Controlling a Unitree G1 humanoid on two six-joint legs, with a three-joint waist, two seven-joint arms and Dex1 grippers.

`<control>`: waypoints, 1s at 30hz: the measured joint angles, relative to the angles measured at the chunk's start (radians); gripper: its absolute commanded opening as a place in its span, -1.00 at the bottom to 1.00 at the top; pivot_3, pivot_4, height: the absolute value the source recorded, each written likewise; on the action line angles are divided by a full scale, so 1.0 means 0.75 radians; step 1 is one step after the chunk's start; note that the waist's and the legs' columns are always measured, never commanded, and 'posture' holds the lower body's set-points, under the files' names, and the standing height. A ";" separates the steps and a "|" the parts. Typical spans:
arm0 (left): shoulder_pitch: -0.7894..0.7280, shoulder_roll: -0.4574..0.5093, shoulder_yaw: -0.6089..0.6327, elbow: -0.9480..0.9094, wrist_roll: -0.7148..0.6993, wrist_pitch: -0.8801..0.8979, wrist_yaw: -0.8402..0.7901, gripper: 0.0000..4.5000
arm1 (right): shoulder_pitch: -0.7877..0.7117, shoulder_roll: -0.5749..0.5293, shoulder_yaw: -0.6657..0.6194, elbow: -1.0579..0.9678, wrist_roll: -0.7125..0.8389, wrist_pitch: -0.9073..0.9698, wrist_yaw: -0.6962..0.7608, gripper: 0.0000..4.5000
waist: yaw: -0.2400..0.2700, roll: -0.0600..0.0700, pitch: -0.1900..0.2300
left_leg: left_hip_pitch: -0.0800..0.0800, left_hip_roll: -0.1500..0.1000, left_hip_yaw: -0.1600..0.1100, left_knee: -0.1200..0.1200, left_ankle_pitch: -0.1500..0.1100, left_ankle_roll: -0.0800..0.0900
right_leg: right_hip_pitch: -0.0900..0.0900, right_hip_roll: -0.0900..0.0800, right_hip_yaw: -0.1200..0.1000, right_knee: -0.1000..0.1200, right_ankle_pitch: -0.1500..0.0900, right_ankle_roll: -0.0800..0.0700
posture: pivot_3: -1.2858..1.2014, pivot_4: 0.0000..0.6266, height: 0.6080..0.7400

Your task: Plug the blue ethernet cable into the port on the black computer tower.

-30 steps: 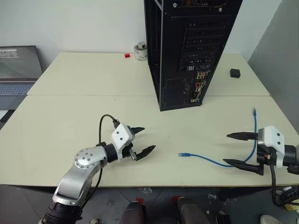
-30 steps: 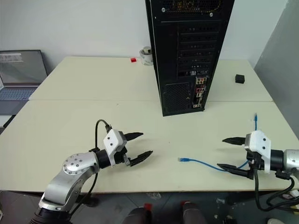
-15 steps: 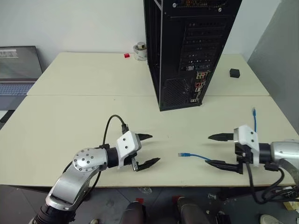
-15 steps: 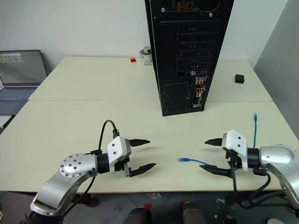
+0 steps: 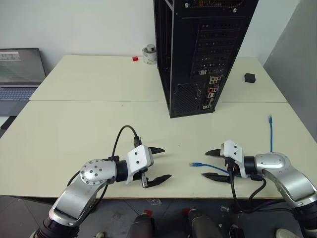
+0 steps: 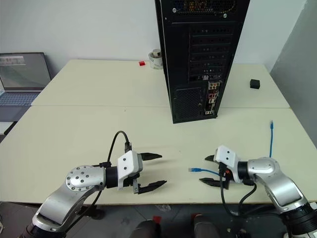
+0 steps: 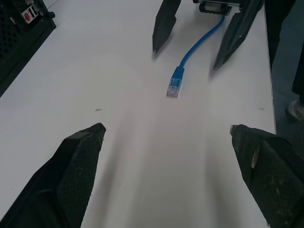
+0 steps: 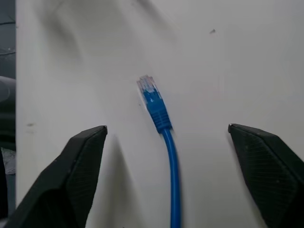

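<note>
The blue ethernet cable [image 5: 233, 166] lies flat on the cream table [image 5: 74, 124], towards the robot's right front corner, and its near plug [image 8: 148, 90] rests loose on the surface, clear tip pointing towards the left arm. From that plug the cord runs back under the right gripper [image 5: 210, 163], then curves away up the table's right side to its far plug [image 5: 270, 119] near the edge. The right gripper has its two black fingers spread well apart, one on either side of the cord just behind the near plug, neither pad touching it in the wrist view. Across from it, the left gripper [image 5: 162, 163] hangs low over the table with its fingers wide and nothing between them, aimed at that same plug but well short of it. Further back, the black computer tower [image 5: 198, 49] stands upright at mid-table, rear face showing slotted covers, a mesh grille and a column of small coloured connectors; the port among them is too small to pick out, and no lettering reads. Behind it sit a small roll of tape [image 5: 148, 53] and a tiny red block [image 5: 134, 59]. A small black box [image 5: 249, 77] lies off to the right, and a grey laptop [image 5: 20, 74] sits open at far left, its screen text illegible.
</note>
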 measured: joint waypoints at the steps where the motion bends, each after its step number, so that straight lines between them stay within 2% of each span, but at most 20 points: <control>1: 0.000 -0.001 0.000 0.000 0.000 0.000 0.000 1.00 | -0.002 0.007 0.001 0.017 -0.012 -0.001 -0.003 0.46 | 0.000 0.000 0.000 | 0.000 0.000 0.000 0.000 0.000 0.000 | 0.000 0.000 0.000 0.000 0.000 0.000 | 0.03 -0.52 1.00; 10: -0.002 -0.014 -0.005 -0.001 0.000 0.012 0.003 1.00 | -0.010 0.018 0.028 0.065 -0.092 -0.121 0.005 -0.60 | 0.000 0.000 0.000 | 0.000 0.000 0.000 0.000 0.000 0.000 | 0.000 0.000 0.000 0.000 0.000 0.000 | 0.03 -0.52 1.00; 14: -0.013 -0.028 -0.029 0.000 -0.001 0.020 0.002 1.00 | -0.021 0.024 0.046 0.087 -0.141 -0.210 0.005 -0.98 | 0.000 0.000 0.000 | 0.000 0.000 0.000 0.000 0.000 0.000 | 0.000 0.000 0.000 0.000 0.000 0.000 | 0.03 -0.52 1.00; 22: -0.105 -0.051 -0.061 0.104 0.030 0.001 -0.004 1.00 | -0.079 0.035 0.045 0.095 -0.160 -0.200 0.013 -0.99 | -0.001 0.000 0.000 | 0.000 0.000 0.000 0.000 0.000 0.000 | 0.000 0.000 0.000 0.001 0.000 0.000 | 0.03 -0.52 1.00; 30: -0.216 -0.062 -0.109 0.273 0.082 -0.128 -0.088 1.00 | -0.212 0.043 0.047 -0.103 -0.050 0.065 0.062 -0.99 | 0.001 0.000 0.000 | -0.001 -0.001 -0.002 0.001 0.000 0.000 | 0.000 0.000 -0.002 0.000 0.000 0.000 | 0.03 -0.52 1.00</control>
